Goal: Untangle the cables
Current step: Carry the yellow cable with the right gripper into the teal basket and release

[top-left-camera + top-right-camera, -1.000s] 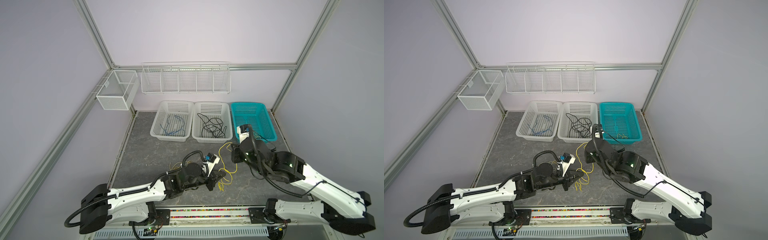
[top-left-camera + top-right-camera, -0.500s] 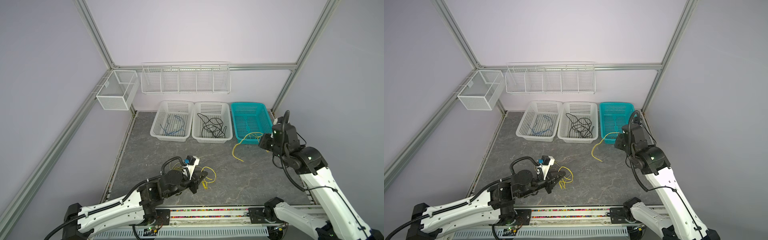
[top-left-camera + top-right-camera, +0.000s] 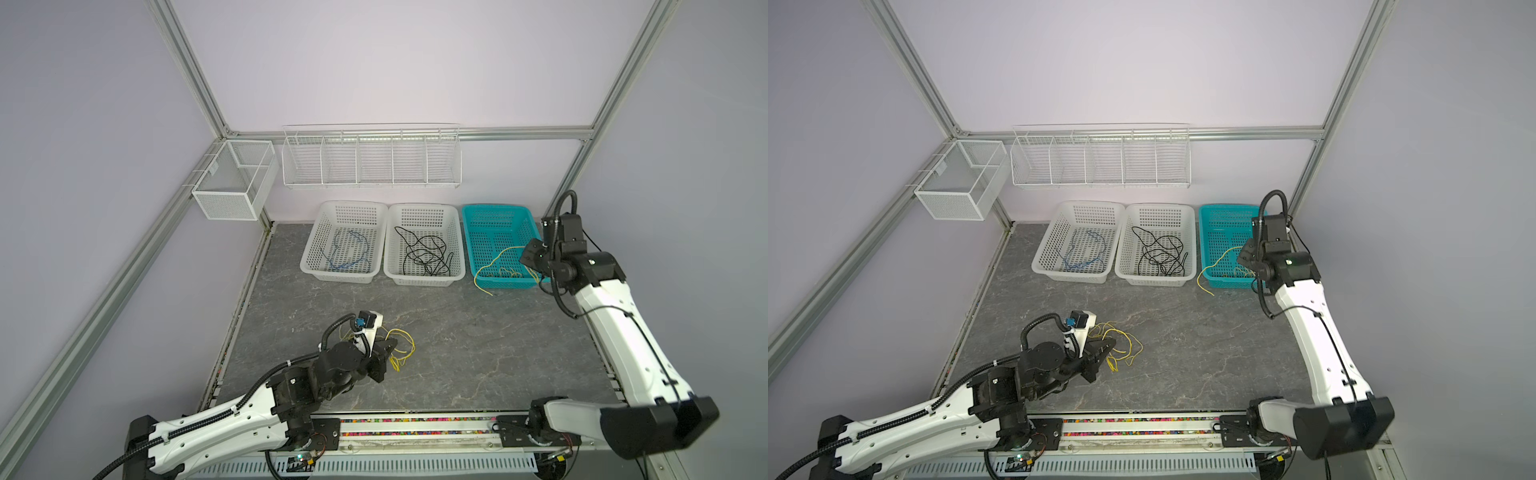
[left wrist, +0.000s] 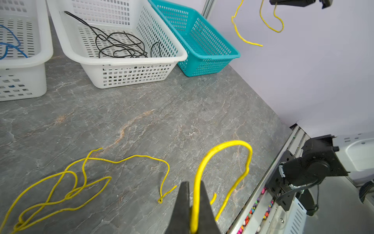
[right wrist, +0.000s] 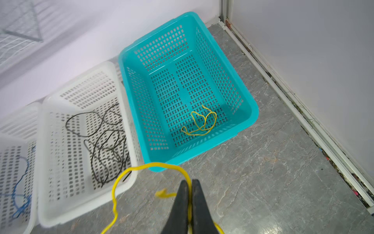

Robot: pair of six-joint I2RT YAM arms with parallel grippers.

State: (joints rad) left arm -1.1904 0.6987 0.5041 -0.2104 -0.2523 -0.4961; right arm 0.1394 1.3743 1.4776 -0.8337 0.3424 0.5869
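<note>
Nearest the front rail, the left hand [image 4: 193, 187] is closed tight on a yellow strand [image 4: 224, 144]. The strand arcs up out of the jaws and drops back toward the counter [image 3: 478, 357]. Just beside it, loose yellow cables [image 4: 81, 178] lie on the counter in overlapping loops. I cannot tell whether the pinched strand joins them.

Further back on the right, the right hand [image 5: 189, 183] is also shut, pinching a separate yellow cable [image 5: 153, 165] in the air. It hovers at the near right corner of the teal basket [image 3: 494, 206]. In both top views the cable's free end hangs outside the basket's front rim, down toward the counter.

The step in hand looks like dropping this freed cable into the teal basket. To do it well, the right hand should travel further in over the basket floor, so the dangling tail is drawn over the rim. It should then lower before opening. A release from here would likely leave the tail draped outside. The left hand should hold low, so the loops beside it are not dragged.

On the teal basket's floor lies a coiled yellow cable [image 5: 202, 123]. Next to it, the middle white basket [image 3: 424, 206] holds a black cable [image 3: 424, 255]. The left white basket [image 3: 349, 203] holds a blue cable [image 3: 345, 253]. On the wall behind, the wire rack [image 3: 372, 158] and the mesh box [image 3: 232, 183] show nothing inside.
</note>
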